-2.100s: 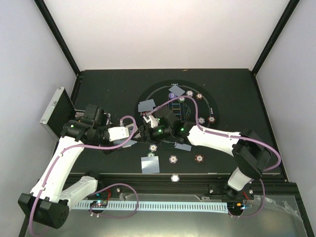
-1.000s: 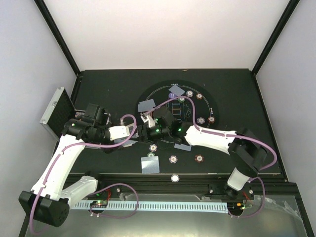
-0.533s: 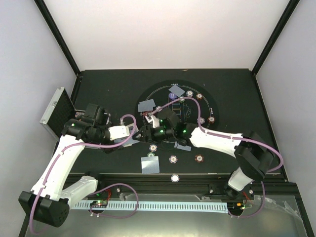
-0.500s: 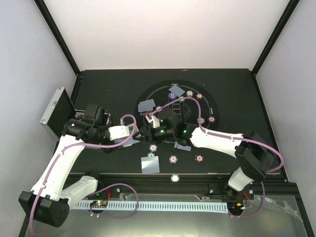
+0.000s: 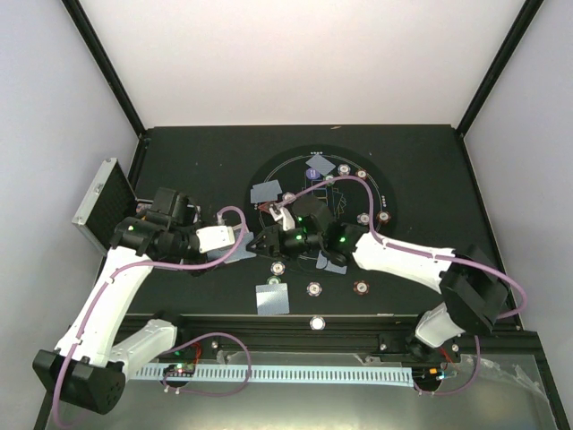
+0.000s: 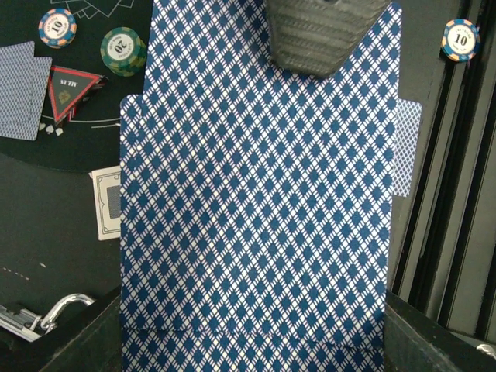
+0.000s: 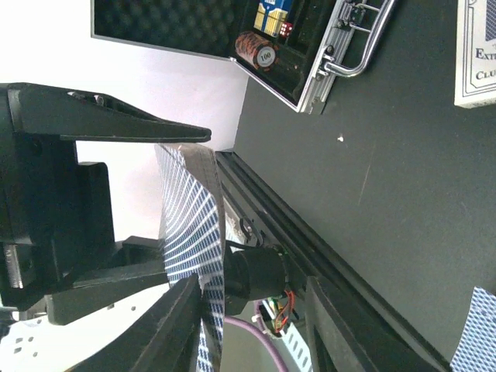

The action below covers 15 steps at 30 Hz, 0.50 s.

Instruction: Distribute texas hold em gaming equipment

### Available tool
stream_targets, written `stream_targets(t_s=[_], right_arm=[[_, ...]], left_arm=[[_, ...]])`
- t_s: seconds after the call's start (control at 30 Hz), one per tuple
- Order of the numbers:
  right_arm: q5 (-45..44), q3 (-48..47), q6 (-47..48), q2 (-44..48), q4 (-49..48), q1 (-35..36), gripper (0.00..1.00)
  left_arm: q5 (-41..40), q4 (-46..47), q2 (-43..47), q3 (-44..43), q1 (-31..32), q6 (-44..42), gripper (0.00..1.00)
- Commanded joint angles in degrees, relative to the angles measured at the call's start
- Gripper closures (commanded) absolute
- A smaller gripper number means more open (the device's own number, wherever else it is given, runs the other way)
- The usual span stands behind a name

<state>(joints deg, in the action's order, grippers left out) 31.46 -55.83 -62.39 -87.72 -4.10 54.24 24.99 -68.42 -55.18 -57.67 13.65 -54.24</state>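
My left gripper (image 5: 238, 240) holds a stack of blue diamond-backed playing cards (image 6: 256, 201) that fills the left wrist view and hides its fingers. My right gripper (image 5: 260, 242) reaches in from the right and meets the stack. One ribbed fingertip (image 6: 322, 35) lies on the top card. In the right wrist view the cards (image 7: 192, 232) stand edge-on against one finger of the right gripper (image 7: 252, 283), whose jaws stand apart. Poker chips (image 5: 314, 288), more cards (image 5: 273, 298) and a red triangle marker (image 6: 68, 89) lie on the mat.
The silver case (image 5: 97, 193) stands open at the table's left edge, with chips inside (image 7: 258, 50). A card box (image 6: 107, 203) lies near the round mat (image 5: 389, 193). A white disc (image 5: 317, 322) sits on the front rail.
My right gripper has stayed at the card stack and its jaws have narrowed. The left arm has held still with the cards.
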Motion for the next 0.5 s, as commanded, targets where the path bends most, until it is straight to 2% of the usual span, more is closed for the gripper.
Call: stream_targets(t_s=[0.0, 0.1, 0.27, 0.47], right_arm=[[-2.0, -0.8, 0.4, 2.3, 3.9, -0.4, 0.63], [-2.1, -0.9, 0.8, 2.8, 4.9, -0.4, 0.67], [-2.0, -0.8, 0.6, 3.3, 5.1, -0.4, 0.81], [-2.2, -1.2, 1.4, 4.3, 6.7, -0.5, 0.83]], left_arm=[[1.9, 2.6, 0.7, -1.5, 0.2, 0.8, 0.98], [1.9, 2.7, 0.5, -1.8, 0.2, 0.8, 0.98], [1.9, 2.7, 0.4, -1.9, 0.1, 0.9, 0.98], [1.7, 2.6, 0.3, -1.9, 0.1, 0.8, 0.98]])
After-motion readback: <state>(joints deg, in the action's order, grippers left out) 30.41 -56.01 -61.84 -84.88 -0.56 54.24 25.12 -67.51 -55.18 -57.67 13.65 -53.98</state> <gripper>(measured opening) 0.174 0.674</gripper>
